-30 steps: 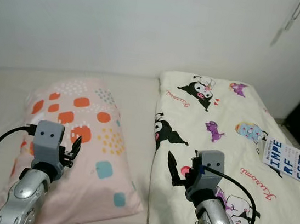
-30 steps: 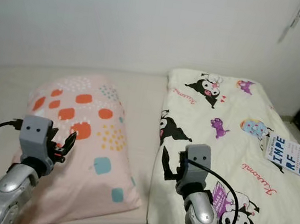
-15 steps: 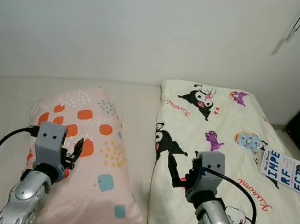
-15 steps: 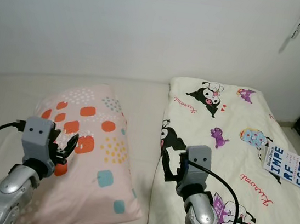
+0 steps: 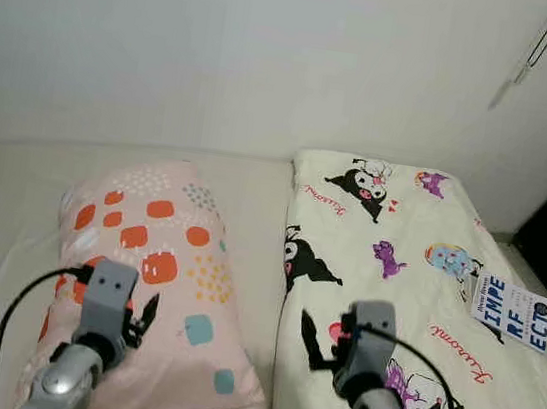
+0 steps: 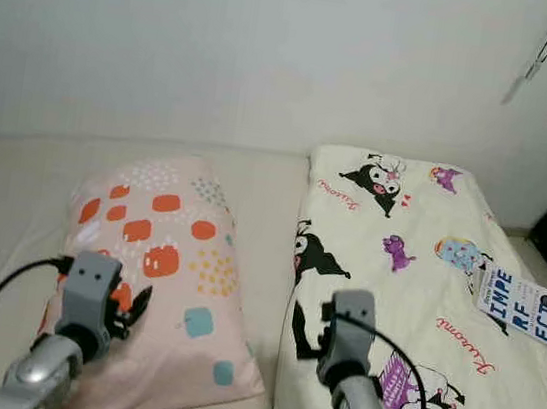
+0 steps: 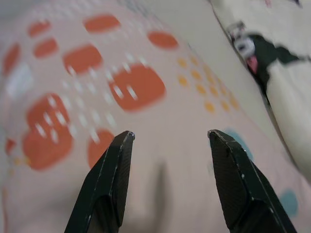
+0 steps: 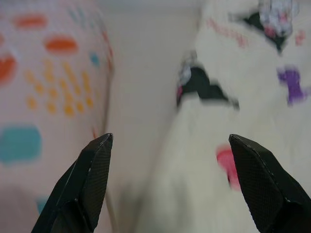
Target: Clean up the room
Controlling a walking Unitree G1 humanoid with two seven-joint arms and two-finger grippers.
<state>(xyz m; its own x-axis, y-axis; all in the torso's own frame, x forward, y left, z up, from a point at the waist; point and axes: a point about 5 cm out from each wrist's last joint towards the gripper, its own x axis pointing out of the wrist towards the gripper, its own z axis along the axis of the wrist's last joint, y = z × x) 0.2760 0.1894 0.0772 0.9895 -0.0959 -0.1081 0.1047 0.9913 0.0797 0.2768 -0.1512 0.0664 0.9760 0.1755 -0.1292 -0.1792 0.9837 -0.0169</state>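
While both splay, left gripper (image 7: 170, 141) over pillow (image 5: 159, 270), right gripper (image 8: 170, 145) over blanket (image 5: 406, 272).

This is a bedroom in a home: a bed (image 5: 257, 177) against a plain white wall (image 5: 224, 47), with a pink spotted pillow (image 5: 160, 260) at 9 o'clock and a cartoon-print quilt (image 5: 396, 271) at 3 o'clock.

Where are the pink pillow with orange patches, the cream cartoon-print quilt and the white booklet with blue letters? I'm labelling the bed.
pink pillow with orange patches (image 5: 161, 250), left eye view, its patterned middle.
cream cartoon-print quilt (image 5: 401, 231), left eye view, bare cream part.
white booklet with blue letters (image 5: 511, 314), left eye view, printed cover.
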